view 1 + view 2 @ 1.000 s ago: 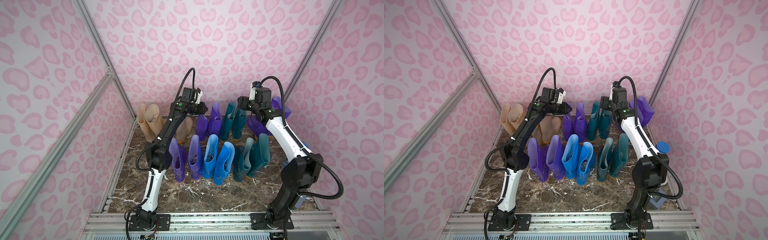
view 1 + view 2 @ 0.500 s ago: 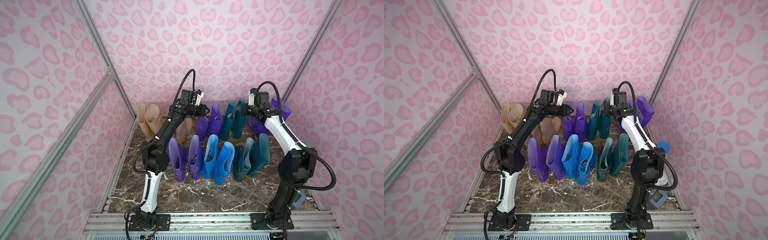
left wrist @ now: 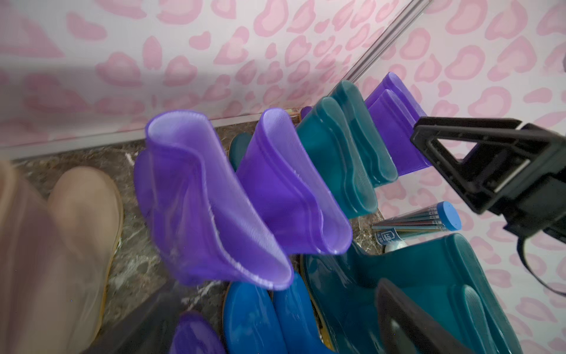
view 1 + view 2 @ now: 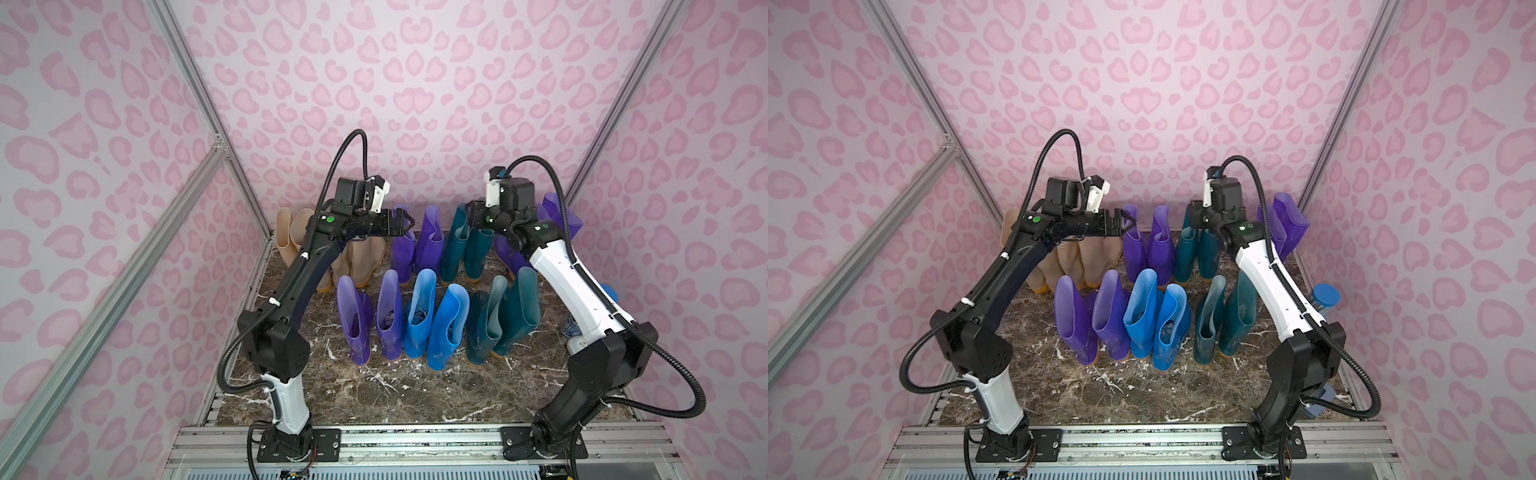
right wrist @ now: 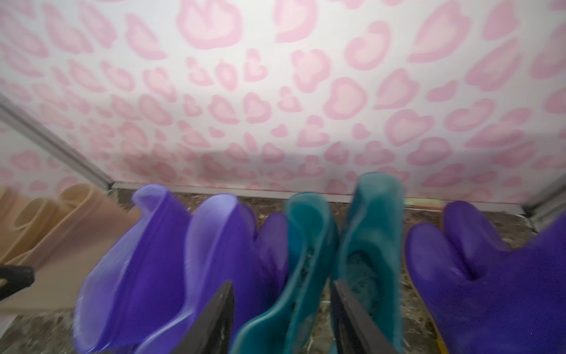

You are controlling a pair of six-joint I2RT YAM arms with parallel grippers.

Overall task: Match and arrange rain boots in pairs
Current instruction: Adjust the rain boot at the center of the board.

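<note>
My left fingers (image 3: pixel 465 128), spread wide and empty, hover beside the rim of the upright purple boot (image 4: pixel 403 262) at the tabletop's (image 4: pixel 374 386) far edge.

Glossy rubbery rain boots (image 4: pixel 419 316) on a veined, marble-look floor (image 4: pixel 395 386)

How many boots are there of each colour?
Purple boots: 6
Teal boots: 4
Beige boots: 4, two partly hidden behind an arm
Blue boots: 2
Total: 16
</note>
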